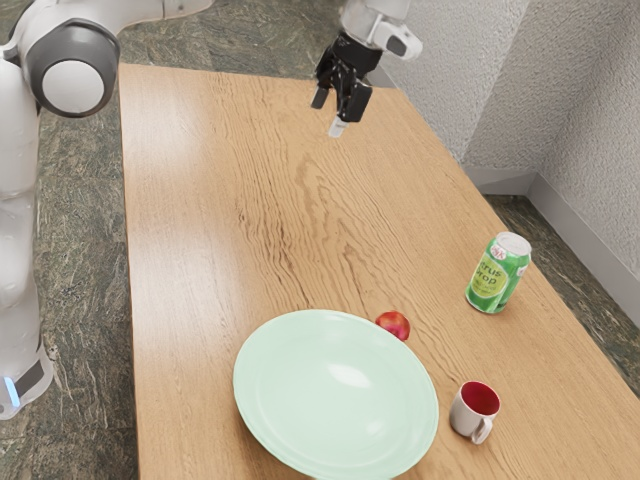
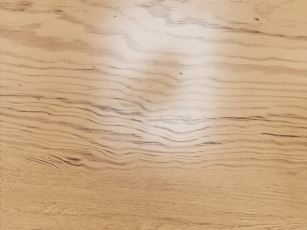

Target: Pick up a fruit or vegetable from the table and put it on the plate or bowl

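The green can (image 1: 497, 272) has writing that is only partly readable. The round red apple (image 1: 393, 324) sits on the streaky wood table (image 1: 220, 200), just beside the smooth, pale green plate (image 1: 300, 400). The black claw (image 1: 328, 112) hangs open, holding nothing, well apart from them.

Partly legible dark lettering on the green can (image 1: 497, 273); no other text.

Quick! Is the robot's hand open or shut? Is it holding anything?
Gripper: open, holding nothing, hanging above the table.
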Motion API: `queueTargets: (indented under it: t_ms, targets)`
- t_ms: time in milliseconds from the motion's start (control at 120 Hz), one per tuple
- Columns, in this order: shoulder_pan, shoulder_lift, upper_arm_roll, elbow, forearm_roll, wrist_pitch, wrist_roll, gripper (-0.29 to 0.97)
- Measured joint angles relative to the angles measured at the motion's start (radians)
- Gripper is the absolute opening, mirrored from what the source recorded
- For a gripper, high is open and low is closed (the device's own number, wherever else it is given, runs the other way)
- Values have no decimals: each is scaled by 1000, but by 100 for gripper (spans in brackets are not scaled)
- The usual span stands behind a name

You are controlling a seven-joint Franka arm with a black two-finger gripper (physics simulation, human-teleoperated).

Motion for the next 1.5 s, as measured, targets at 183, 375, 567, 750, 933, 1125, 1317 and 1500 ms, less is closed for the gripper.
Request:
queueTargets:
  t_ms: [183, 375, 567, 750, 933, 1125, 1317, 1500]
  targets:
    - [-8, 0, -2, -2, 2, 167, 14, 68]
    - [-8, -1, -1, -2, 2, 237, 25, 68]
    - [-3, -9, -4, 118, 2, 238, 38, 68]
    - [-8, -67, -165, 271, 16, 166, 18, 68]
    - [-173, -17, -209, 226, 32, 143, -21, 68]
    - [-141, 158, -215, 186, 40, 218, -49, 68]
    - [-149, 203, -215, 183, 49, 273, -75, 68]
    - [-147, 101, -209, -160, 59, 451, -102, 68]
